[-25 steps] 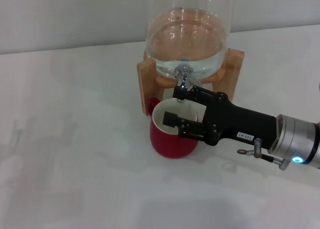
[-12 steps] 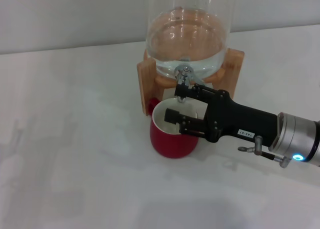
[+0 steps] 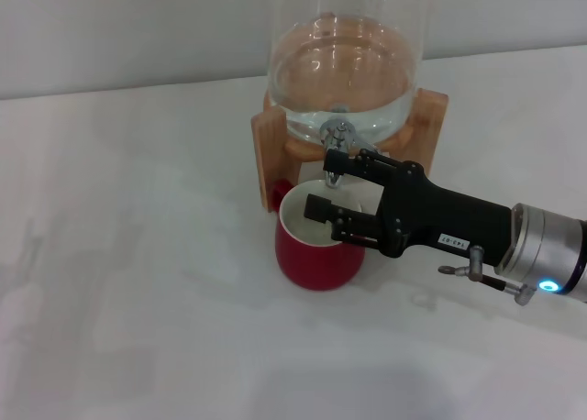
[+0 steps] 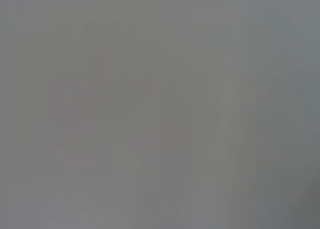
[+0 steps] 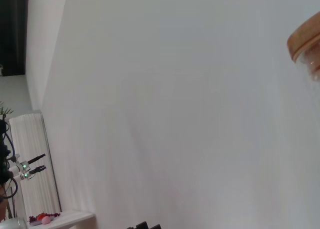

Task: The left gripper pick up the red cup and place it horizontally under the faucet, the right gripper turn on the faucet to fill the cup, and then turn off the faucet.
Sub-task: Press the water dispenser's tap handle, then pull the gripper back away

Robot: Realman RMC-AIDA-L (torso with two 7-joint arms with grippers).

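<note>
The red cup (image 3: 307,259) stands upright on the white table, right in front of the wooden stand, with its small handle (image 3: 278,193) turned toward the stand. The chrome faucet (image 3: 337,138) hangs just above the cup's far rim. My right gripper (image 3: 324,185) reaches in from the right, over the cup's mouth. Its jaws are open, one finger (image 3: 335,164) in front of the faucet and the other (image 3: 318,206) over the cup's cream inside. The left gripper is out of view; the left wrist view is plain grey.
The glass dispenser (image 3: 344,62) holds water and sits in a wooden stand (image 3: 427,117) at the back of the white table (image 3: 138,282). The right wrist view shows a white wall and the edge of a wooden lid (image 5: 305,41).
My right gripper has moved a little up and back, bringing its upper finger closer to the faucet. The cup has not moved.
</note>
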